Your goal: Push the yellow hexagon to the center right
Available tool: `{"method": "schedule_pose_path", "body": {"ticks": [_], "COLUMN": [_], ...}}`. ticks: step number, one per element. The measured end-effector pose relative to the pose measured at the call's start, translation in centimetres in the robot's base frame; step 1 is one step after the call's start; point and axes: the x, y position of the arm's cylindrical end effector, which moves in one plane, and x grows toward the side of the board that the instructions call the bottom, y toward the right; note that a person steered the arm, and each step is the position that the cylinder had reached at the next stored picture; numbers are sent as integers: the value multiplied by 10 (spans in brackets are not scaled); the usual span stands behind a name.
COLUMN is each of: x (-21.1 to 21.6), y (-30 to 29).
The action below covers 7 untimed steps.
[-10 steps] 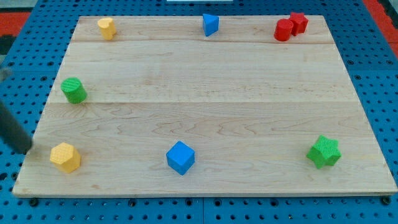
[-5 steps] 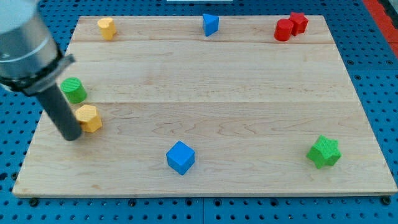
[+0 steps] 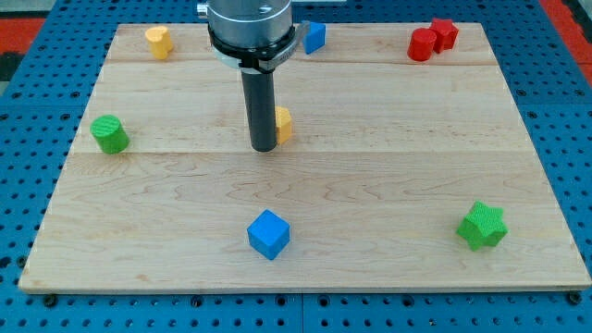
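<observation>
The yellow hexagon (image 3: 283, 124) lies near the middle of the wooden board (image 3: 388, 157), slightly left of centre. It is mostly hidden behind my dark rod. My tip (image 3: 265, 147) rests on the board, touching the hexagon's left side.
A second yellow block (image 3: 158, 41) sits at the top left. A blue block (image 3: 314, 36) is at the top centre and a blue cube (image 3: 268, 233) at the bottom centre. A green cylinder (image 3: 110, 134) is at the left, a green star (image 3: 482, 226) at the bottom right, two red blocks (image 3: 432, 39) at the top right.
The rod has swept from the left edge toward the board's middle. It pushed the yellow hexagon from the bottom left up and right to near the centre.
</observation>
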Motion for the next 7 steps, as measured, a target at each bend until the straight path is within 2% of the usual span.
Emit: {"method": "schedule_pose_path", "body": {"ticks": [1, 2, 5, 6, 7], "x": [-9, -24, -30, -31, -48], "y": [-34, -16, 179, 204, 138]}}
